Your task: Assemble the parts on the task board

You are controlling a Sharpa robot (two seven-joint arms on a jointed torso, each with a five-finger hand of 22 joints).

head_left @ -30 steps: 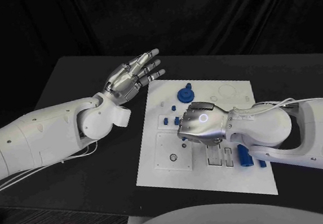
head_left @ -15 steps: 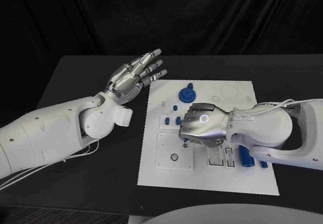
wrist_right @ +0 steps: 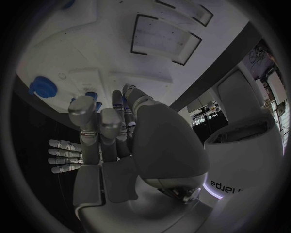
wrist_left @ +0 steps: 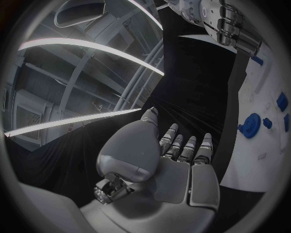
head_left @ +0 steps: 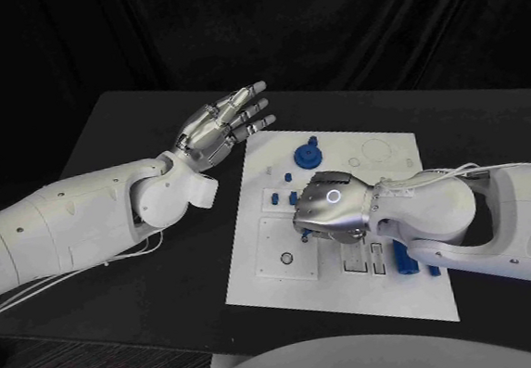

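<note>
The right hand (head_left: pixel 330 205) is seen low over the middle of the task board (head_left: pixel 280 280), its back turned up; in the right wrist view its fingers (wrist_right: pixel 100 127) are curled downward toward the white plate, and whether a part is pinched beneath them cannot be told. The left hand (head_left: pixel 219 122) is held clear of the board's far left corner, spread flat and holding nothing. Small blue parts (head_left: pixel 402 254) are stood in the board just beside the right hand's fingers, and a round blue part (head_left: pixel 306 153) with a raised knob is set near the far edge. The parts are judged to be light, rigid moulded pieces with smooth, somewhat slippery faces, unlikely to be damaged by moderate pressure. A fingertip pinch across opposite flat sides is probably best suited; the round part may be taken by its knob.
</note>
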